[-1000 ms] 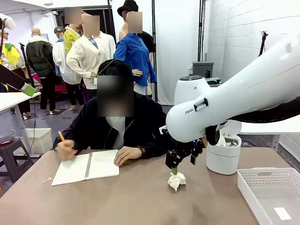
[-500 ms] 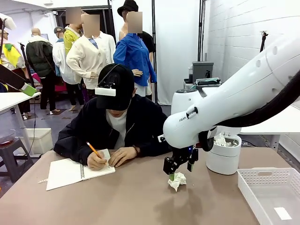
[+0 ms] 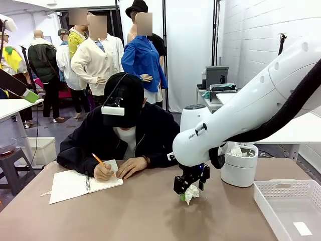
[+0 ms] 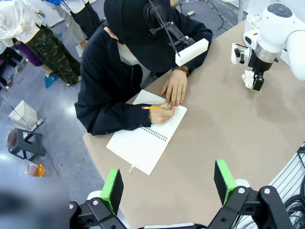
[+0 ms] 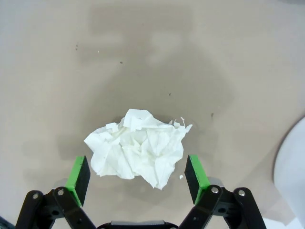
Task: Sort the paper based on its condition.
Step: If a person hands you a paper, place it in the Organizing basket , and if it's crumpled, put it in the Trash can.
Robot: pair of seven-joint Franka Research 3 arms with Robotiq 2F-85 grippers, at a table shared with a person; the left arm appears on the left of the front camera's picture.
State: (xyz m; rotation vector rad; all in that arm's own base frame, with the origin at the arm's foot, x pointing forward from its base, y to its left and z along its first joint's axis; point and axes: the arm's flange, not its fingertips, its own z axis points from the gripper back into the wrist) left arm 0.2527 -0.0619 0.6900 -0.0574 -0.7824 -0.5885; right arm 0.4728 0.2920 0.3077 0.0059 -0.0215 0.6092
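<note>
You had the right tool [image 5: 136, 175] low over the tabletop [image 5: 57, 71], its two green pads [image 5: 79, 172] spread apart, one on each side of the crumpled paper wad [image 5: 138, 152]. The wad lay on the tabletop between the pads, and I could not see a pad touching it, so the tool held nothing. I think it was placed so for a reason: with the jaws around the wad, you needed only to close them to take it.

In the left wrist view, the left tool [image 4: 167, 183] was high above the near edge of the tabletop, its pads wide apart and empty. It seemed parked there to keep out of the way of the right arm.

In the front view, a white slotted tray [image 3: 291, 206] stood at your right with one flat paper slip [image 3: 302, 228] inside. Farther back stood a white round bin [image 3: 238, 168] with crumpled paper [image 3: 235, 150] showing at its top. So I judge the smooth pieces belonged in the tray and the crushed ones in the bin, and this wad should go to the bin.

At the far side, a person wrote with a pencil [image 3: 97, 159] in a spiral notebook [image 3: 83, 183], well apart from the wad. Their hand [image 3: 131, 166] rested on the page, probably to hold it steady.
</note>
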